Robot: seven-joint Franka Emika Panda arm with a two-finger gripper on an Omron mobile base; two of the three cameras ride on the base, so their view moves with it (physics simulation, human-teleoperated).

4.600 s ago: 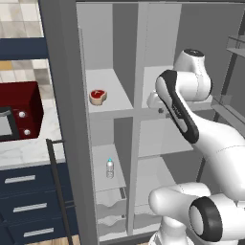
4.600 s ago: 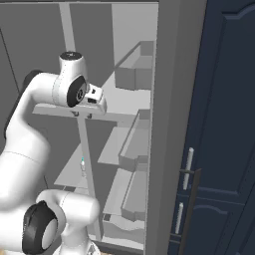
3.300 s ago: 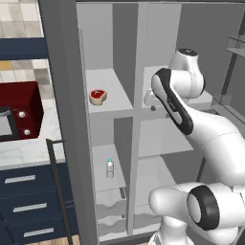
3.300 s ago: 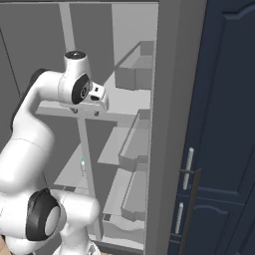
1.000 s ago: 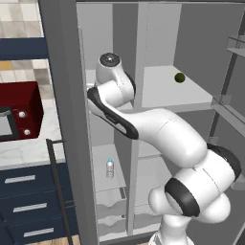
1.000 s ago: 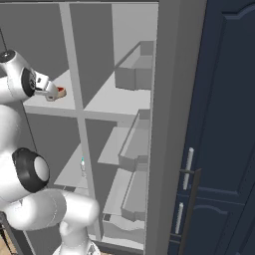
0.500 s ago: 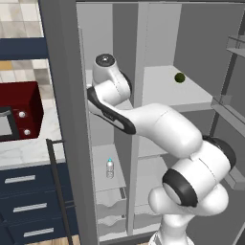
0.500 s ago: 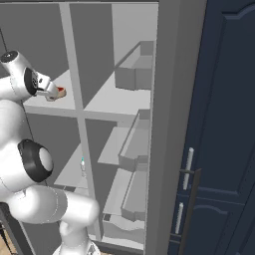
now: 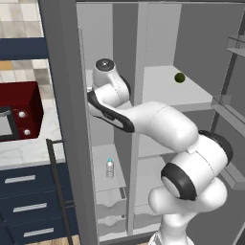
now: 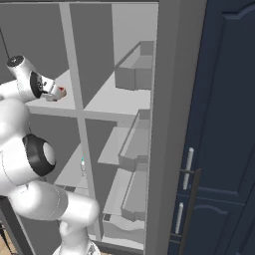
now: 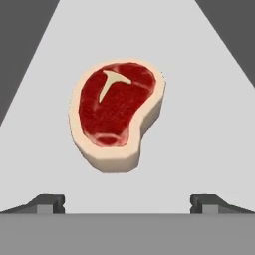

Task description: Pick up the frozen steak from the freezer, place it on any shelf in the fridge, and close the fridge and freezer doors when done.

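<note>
The arm has swung from the fridge side into the freezer — claw spread wide, empty, frozen steak at 12 o'clock — grasp approach pending.

In the left base view the white arm is hiding the frozen steak, in the right base view only a red sliver of the frozen steak is peeking past the wrist, and the fingers are showing only their tips.
</note>
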